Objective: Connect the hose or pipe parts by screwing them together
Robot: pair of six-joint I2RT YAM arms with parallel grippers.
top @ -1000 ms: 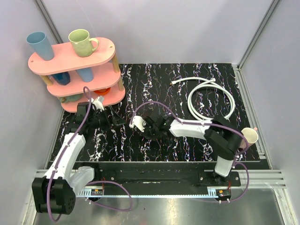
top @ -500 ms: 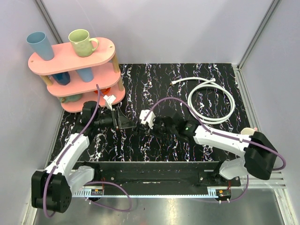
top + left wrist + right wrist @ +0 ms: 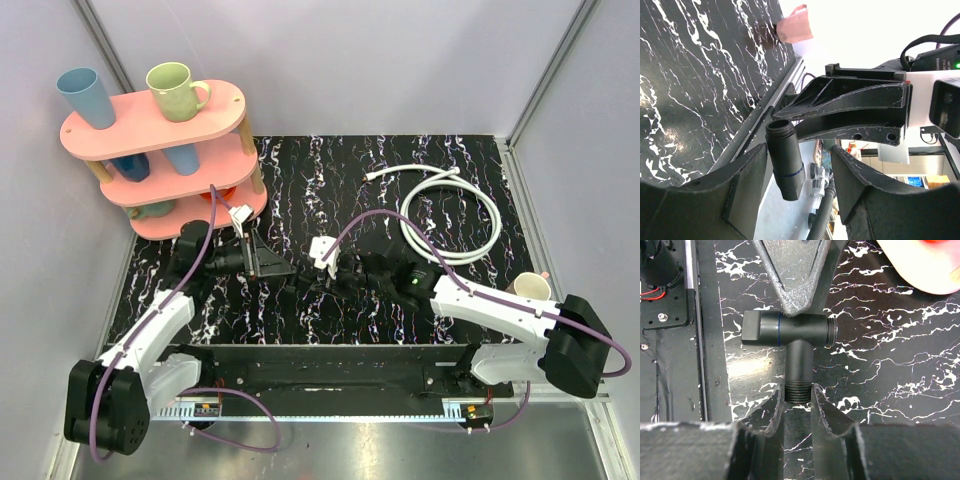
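The left pincer (image 3: 797,165) reaches in beside the pink shelf (image 3: 150,115) at the left of the black marbled desk (image 3: 330,170) and is narrowing, its jaws spread either side of the black pipe tee (image 3: 790,327) without touching it. The right pincer (image 3: 798,397) has reached in too and pinches the tee's threaded stem (both arms now meet on one part), likely setting up a twist. The white hose (image 3: 404,218) lies coiled far right, between pale walls.
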